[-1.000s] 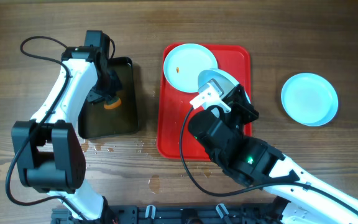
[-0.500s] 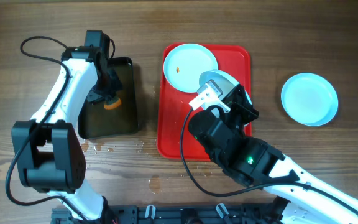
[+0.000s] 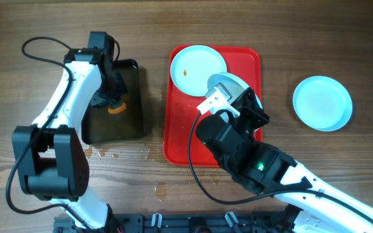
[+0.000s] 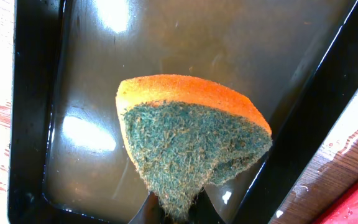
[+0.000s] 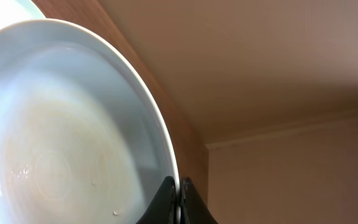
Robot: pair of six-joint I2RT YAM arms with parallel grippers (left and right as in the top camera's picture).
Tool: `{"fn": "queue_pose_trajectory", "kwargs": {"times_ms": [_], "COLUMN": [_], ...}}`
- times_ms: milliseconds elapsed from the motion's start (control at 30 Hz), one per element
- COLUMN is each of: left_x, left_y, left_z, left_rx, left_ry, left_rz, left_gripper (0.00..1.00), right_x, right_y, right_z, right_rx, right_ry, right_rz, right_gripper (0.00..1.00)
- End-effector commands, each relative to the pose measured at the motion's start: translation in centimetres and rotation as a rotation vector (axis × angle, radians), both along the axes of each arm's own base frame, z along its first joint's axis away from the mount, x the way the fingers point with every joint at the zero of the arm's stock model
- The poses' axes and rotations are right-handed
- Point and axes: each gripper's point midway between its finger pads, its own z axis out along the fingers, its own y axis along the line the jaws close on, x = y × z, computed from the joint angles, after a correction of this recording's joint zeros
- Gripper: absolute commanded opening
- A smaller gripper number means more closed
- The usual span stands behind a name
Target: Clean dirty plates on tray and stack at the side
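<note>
We reach our left arm (image 3: 70, 97) out well to the left of the tray (image 3: 173, 133), our left pincer (image 4: 176, 214) pinched on the sponge (image 4: 191, 143). Our right arm (image 3: 251, 162) bends in over the tray, wrist tilted up, right pincer (image 5: 179, 198) clamped on the plate (image 5: 61, 149) rim.

The left pincer (image 4: 178, 210) grips an orange-and-green sponge (image 4: 191, 143) over the black tray (image 4: 27, 124) of water.

No visible change since earlier
</note>
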Motion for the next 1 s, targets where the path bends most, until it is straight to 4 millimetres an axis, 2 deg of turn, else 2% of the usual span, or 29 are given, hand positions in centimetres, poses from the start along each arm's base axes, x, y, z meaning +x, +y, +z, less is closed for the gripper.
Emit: {"fn": "queue_pose_trajectory", "kwargs": {"times_ms": [0, 200, 300, 400, 467, 500, 533, 600, 633, 667, 700, 767, 867, 967], "left_x": [-0.2, -0.1, -0.1, 0.0, 0.1, 0.1, 0.1, 0.2, 0.1, 0.1, 0.2, 0.1, -0.1, -0.2], "left_y": [0.2, 0.2, 0.2, 0.2, 0.2, 0.2, 0.2, 0.2, 0.2, 0.2, 0.2, 0.2, -1.3, -2.5], "left_z": [0.2, 0.2, 0.3, 0.3, 0.3, 0.3, 0.3, 0.3, 0.3, 0.3, 0.3, 0.3, 0.2, 0.6], "left_rx": [0.009, 0.009, 0.009, 0.008, 0.008, 0.008, 0.008, 0.008, 0.008, 0.008, 0.008, 0.008, -0.066, -0.138], "left_ry": [-0.003, -0.004, -0.006, -0.011, -0.013, -0.013, -0.014, -0.017, -0.012, -0.013, -0.018, -0.014, -0.002, -0.004], "left_rz": [-0.006, -0.007, -0.007, -0.007, -0.007, -0.008, -0.008, -0.007, -0.007, -0.007, -0.007, -0.011, -0.103, -0.130], "left_gripper": [0.04, 0.04, 0.04, 0.04, 0.04, 0.04, 0.04, 0.04, 0.04, 0.04, 0.04, 0.04, 0.04, 0.04], "right_x": [0.0, 0.1, 0.1, 0.3, 0.1, 0.1, 0.3, 0.2, 0.1, 0.1, 0.1, -0.1, -0.8, -0.7], "right_y": [-0.1, 0.0, 0.2, 1.6, 0.1, 0.3, 1.2, 0.1, 0.2, 1.3, 1.1, -1.0, -2.0, -3.1], "right_z": [1.3, 1.3, 1.2, -0.8, 0.2, -0.1, -1.3, -0.9, -1.3, -3.4, -4.7, -5.5, -7.4, -8.1], "right_rx": [0.037, 0.045, 0.107, 0.202, 0.153, 0.160, 0.192, 0.194, 0.274, 0.335, 0.354, 0.418, 0.619, 0.874], "right_ry": [-0.047, -0.048, -0.058, 0.028, -0.029, -0.015, 0.051, 0.022, 0.022, 0.129, 0.191, 0.201, 0.287, 0.353], "right_rz": [-0.023, -0.021, -0.026, 0.040, -0.028, -0.015, 0.037, -0.016, -0.031, 0.021, 0.016, -0.091, -0.194, -0.282], "right_gripper": [0.04, 0.04, 0.04, 0.04, 0.04, 0.04, 0.04, 0.04, 0.04, 0.04, 0.04, 0.04, 0.04, 0.04]}}
